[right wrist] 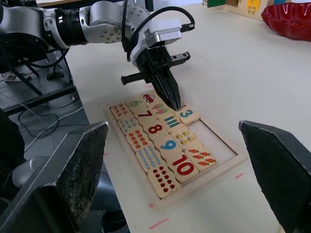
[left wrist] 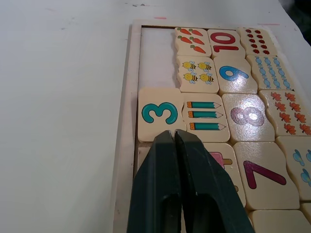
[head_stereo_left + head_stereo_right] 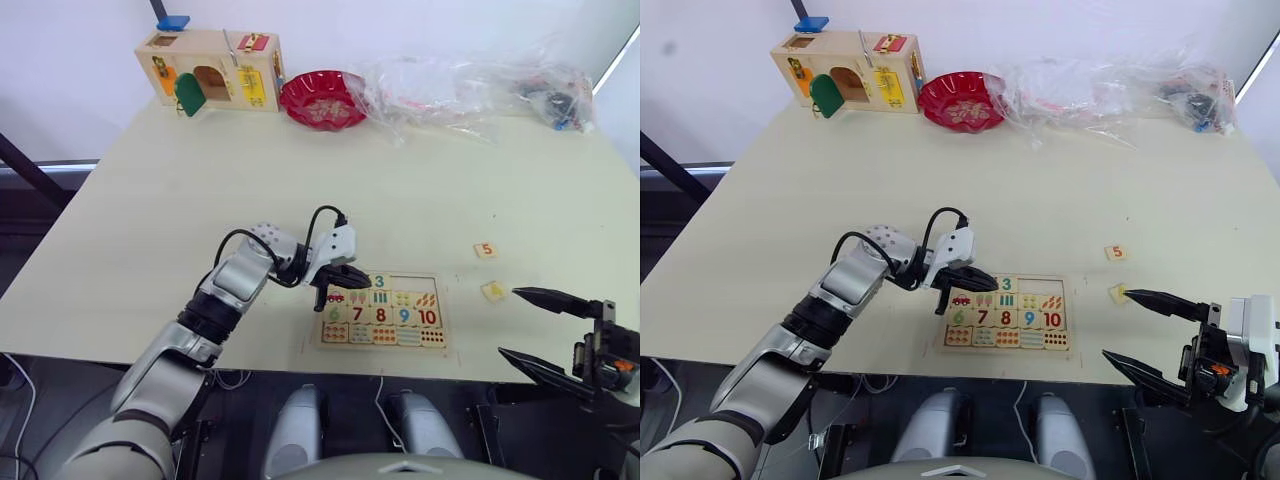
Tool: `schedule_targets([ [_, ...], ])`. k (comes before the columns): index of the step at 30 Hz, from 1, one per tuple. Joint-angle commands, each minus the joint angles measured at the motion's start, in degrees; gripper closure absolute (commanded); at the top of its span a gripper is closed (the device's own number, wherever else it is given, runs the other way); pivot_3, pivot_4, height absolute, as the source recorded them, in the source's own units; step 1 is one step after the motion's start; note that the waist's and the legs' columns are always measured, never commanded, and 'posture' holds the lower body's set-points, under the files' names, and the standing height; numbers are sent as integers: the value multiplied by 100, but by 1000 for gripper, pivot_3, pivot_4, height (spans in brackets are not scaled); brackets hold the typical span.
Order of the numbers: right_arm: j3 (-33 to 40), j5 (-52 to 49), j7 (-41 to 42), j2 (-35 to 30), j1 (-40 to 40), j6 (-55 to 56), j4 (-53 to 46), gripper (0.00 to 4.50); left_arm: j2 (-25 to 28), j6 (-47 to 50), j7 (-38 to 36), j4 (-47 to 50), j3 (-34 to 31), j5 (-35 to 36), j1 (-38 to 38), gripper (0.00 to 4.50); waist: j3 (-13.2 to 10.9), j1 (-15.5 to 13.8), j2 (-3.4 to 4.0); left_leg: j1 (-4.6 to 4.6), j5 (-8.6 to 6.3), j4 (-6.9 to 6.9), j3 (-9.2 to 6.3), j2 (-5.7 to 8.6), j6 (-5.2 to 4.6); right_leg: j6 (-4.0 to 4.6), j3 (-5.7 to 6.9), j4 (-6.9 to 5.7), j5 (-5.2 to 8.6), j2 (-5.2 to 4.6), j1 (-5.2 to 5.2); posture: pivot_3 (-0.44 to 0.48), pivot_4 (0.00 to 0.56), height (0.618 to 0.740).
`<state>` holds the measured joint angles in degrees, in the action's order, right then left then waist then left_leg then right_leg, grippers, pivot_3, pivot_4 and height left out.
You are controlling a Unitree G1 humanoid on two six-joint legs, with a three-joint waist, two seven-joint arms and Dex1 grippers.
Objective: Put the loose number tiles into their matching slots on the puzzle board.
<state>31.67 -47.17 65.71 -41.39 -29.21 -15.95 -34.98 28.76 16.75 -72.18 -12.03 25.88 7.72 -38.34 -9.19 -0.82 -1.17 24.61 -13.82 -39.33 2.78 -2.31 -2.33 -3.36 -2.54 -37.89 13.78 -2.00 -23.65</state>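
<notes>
The puzzle board (image 3: pixel 437 312) lies near the table's front edge, its lower rows filled with number and picture tiles. In its top-row slots (image 2: pixel 155 53) sits a tile marked 3 (image 2: pixel 160 114), and the strip beyond it is bare. My left gripper (image 2: pixel 174 134) is shut, with nothing held, and its tips touch the near edge of the 3 tile. Two loose tiles lie on the table to the right of the board, one marked 5 (image 3: pixel 486 250) and a yellowish one (image 3: pixel 493 291). My right gripper (image 3: pixel 508 322) stands open just right of the yellowish tile, near the table's front edge.
A wooden box with coloured doors (image 3: pixel 210 70), a red bowl (image 3: pixel 322 98) and crumpled clear plastic bags (image 3: pixel 470 90) line the far side of the table. The table's front edge (image 3: pixel 400 372) runs just below the board.
</notes>
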Motion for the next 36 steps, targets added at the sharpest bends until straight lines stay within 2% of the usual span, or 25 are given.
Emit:
schedule_targets([
  [1,124,-117,-23,20,-48,12,-159,0,-101,-35,47,73,-68,-62,-1,4395,0,0,0,0,0,0,0,0,0,0,0,0,0,0,0,0,150,740],
  [13,83,-123,-45,10,-44,13,-149,0,-100,268,31,305,16,-253,-22,4395,1,3,1,-2,0,0,0,0,0,0,-1,0,0,0,1,0,150,740],
  [19,40,-100,-70,90,-68,59,-164,0,-138,1206,158,923,-949,759,72,4395,0,6,1,0,0,0,-4,-2,0,0,3,-1,0,1,0,0,150,740],
  [23,-121,-265,-482,292,122,-68,-244,0,84,2022,622,1575,-1776,1318,423,4395,1,49,3,0,0,3,-2,-6,0,0,2,-1,0,0,-1,0,150,740],
  [27,-334,-245,-972,449,339,-208,-273,0,-164,2206,1522,2112,-2617,1708,1071,4395,5,56,8,-6,0,4,-1,-6,0,-1,1,-2,0,-5,4,0,150,740],
  [31,-631,-21,-1255,554,589,-191,-193,0,-395,1928,2317,2591,-3191,1715,1792,4395,4,25,6,-11,0,1,2,-8,0,-1,0,-2,0,-15,9,0,150,740],
  [36,-946,396,-1403,698,801,6,48,0,-374,1710,2614,3097,-3545,1874,2621,4395,4,-3,6,-11,0,3,3,-10,0,0,0,-1,0,-16,8,0,150,740],
])
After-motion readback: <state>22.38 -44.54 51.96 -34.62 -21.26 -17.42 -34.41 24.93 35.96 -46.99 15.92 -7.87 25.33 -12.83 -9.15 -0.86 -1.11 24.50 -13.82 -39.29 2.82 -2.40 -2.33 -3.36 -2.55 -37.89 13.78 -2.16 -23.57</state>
